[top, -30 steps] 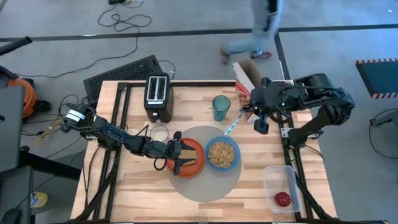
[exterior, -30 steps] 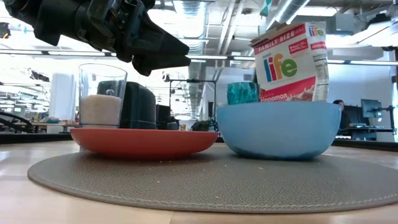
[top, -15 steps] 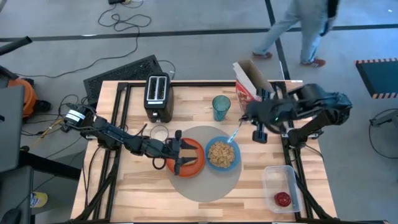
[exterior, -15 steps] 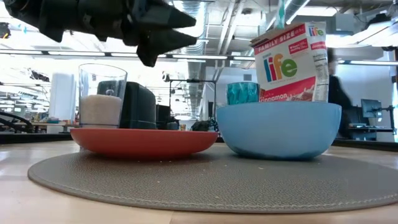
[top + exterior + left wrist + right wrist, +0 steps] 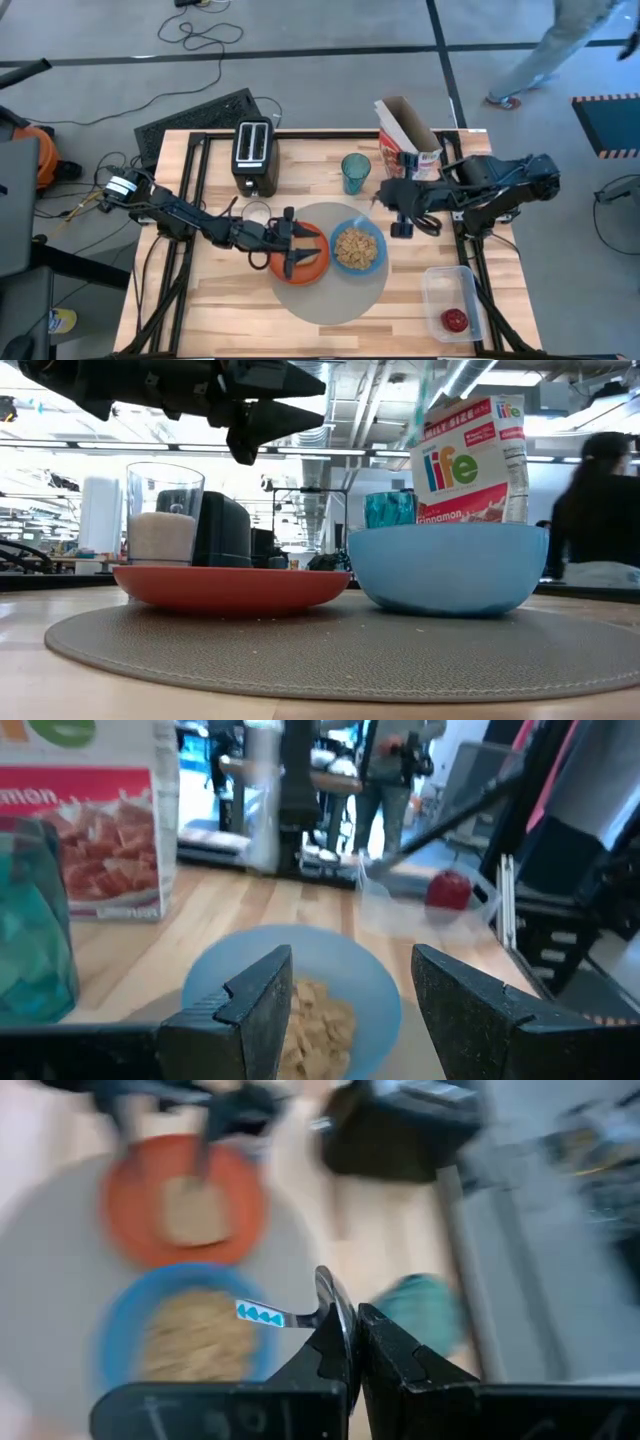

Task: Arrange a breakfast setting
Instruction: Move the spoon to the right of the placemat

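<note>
A round grey-beige mat [image 5: 330, 300] lies at the table's middle. On it stand a red-orange plate [image 5: 316, 264] with a toast slice [image 5: 185, 1212] and a blue bowl [image 5: 356, 248] of cereal. My left gripper [image 5: 292, 250] hovers open over the plate; it also shows in the low view [image 5: 285, 408]. My right gripper [image 5: 382, 198], shut on a spoon [image 5: 290, 1312], is above the table between the bowl and the teal tumbler [image 5: 355, 172]. A small clear glass [image 5: 257, 213] stands left of the mat. A small red fruit [image 5: 455, 320] lies in a clear tub. My right gripper pinches the spoon between its two fingertips at the silvery part [image 5: 334, 1296]. The handle with blue triangles [image 5: 260, 1314] sticks out sideways across the fingers. The spoon is lifted clear, above the bowl's far side.
A black toaster [image 5: 255, 155] stands at the far left and an open cereal box [image 5: 405, 135] at the far right, close behind my right arm. The clear tub [image 5: 450, 300] sits at the near right corner. A person walks on the floor beyond the table.
My right gripper has carried the spoon from beside the cereal box toward the table's left and near edge, ending close to the bowl's far side. My left gripper has risen a little above the plate and stays open.
</note>
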Available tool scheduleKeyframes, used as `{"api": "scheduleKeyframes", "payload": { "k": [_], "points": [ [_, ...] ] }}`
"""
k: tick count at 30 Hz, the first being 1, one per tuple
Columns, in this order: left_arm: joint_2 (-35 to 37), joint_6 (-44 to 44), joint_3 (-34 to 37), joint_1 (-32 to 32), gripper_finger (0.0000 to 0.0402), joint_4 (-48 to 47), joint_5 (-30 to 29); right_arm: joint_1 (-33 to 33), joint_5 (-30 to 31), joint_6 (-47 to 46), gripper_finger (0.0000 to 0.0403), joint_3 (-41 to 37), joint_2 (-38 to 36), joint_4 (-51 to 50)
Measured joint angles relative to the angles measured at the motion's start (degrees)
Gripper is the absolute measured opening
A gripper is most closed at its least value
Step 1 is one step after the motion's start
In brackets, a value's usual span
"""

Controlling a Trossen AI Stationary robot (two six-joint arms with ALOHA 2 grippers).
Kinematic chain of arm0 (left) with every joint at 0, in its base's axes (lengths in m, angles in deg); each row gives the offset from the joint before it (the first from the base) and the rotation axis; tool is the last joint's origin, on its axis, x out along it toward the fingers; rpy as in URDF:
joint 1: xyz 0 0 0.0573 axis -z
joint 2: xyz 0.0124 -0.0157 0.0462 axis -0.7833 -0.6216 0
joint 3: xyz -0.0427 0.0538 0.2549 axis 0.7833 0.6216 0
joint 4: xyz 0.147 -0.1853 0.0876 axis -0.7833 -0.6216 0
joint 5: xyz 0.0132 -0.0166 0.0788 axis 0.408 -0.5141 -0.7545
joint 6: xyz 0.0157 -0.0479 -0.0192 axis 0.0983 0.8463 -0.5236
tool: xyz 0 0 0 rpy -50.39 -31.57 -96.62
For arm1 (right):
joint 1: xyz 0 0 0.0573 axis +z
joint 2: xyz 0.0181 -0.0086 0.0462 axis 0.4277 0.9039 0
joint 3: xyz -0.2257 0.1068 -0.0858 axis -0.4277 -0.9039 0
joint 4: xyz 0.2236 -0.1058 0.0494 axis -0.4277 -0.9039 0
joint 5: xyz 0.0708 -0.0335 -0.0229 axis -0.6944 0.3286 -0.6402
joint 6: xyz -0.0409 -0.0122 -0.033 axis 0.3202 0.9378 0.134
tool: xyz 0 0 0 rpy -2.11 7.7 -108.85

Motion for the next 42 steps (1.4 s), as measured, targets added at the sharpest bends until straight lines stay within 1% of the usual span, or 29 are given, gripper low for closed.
{"api": "scheduleKeyframes", "payload": {
  "k": [4,6,9,13,17,19,23,27,32,37,42],
  "points": [
    [-0.04,-0.01,-0.04,0.01,0.0194,-0.97,0.11,-3.03,11.78,3.76,0.0031,0.06,0.94,1.60],
    [-0.04,-0.02,-0.04,-0.01,0.0194,-1.33,0.07,-5.62,13.66,5.95,0.0030,0.01,1.31,3.02],
    [-0.04,-0.02,-0.04,0.01,0.0194,-1.48,0.03,-10.28,14.06,8.84,0.0030,0.13,2.78,5.75],
    [-0.04,-0.03,-0.04,0.01,0.0194,-1.87,0.05,-16.52,12.69,11.05,0.0031,0.17,5.05,6.21],
    [-0.04,-0.02,-0.04,0.01,0.0194,-2.02,0.10,-21.40,7.16,11.60,0.0031,0.02,8.59,6.04],
    [-0.04,-0.04,-0.04,0.01,0.0194,-2.20,0.10,-22.88,5.71,11.68,0.0032,0.02,10.52,6.04],
    [-0.04,-0.02,-0.04,0.01,0.0194,-2.38,0.10,-24.67,4.96,11.68,0.0033,0.04,14.77,6.36],
    [-0.04,0.00,-0.04,0.12,0.0194,-2.49,0.11,-26.32,1.15,10.96,0.0033,0.04,18.62,5.92],
    [-0.04,-0.02,-0.04,0.12,0.0194,-2.55,0.10,-28.01,-1.35,9.79,0.0034,0.06,22.66,4.48],
    [-0.04,-0.05,-0.04,0.12,0.0194,-2.69,0.10,-29.34,-3.77,9.67,0.0037,0.06,25.01,4.31],
    [-0.04,-0.07,-0.04,0.12,0.0194,-3.09,0.08,-29.40,-4.14,9.25,0.0048,0.11,26.40,4.62]
  ]
}}
